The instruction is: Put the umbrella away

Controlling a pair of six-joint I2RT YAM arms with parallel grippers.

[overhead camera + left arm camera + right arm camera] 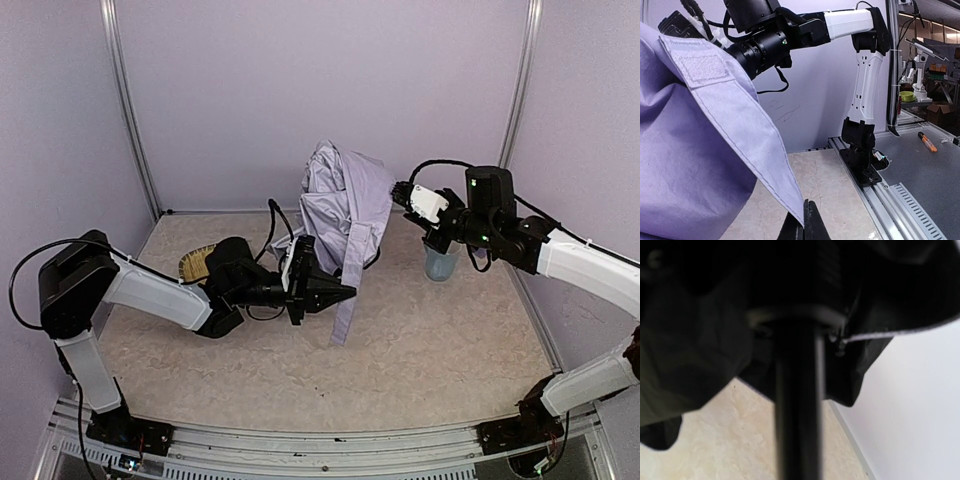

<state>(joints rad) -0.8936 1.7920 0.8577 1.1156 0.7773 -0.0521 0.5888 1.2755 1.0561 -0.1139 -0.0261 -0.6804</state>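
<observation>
pale lavender umbrella (345, 200) with black shaft (797, 415), light blue mug (441, 263), straw-yellow woven tray (197, 264), mottled beige table (430, 340)

The umbrella (345, 195) sits in the centre of the top view, a loosely bunched, half-collapsed bundle of pale lavender-grey fabric that stands taller than it is wide. Its fabric strap (345, 300) trails from the bundle toward the lower centre, long and flat. In my left wrist view the canopy fills the left half. The strap crosses from upper left to bottom centre, with a stitched fuzzy patch (700, 67) near its top, and it is pinched partway along in my left gripper (802, 225), its tip hanging free. In my right wrist view the thin black shaft (797, 415) runs up the middle into the dark, shadowed underside of the canopy.
</observation>
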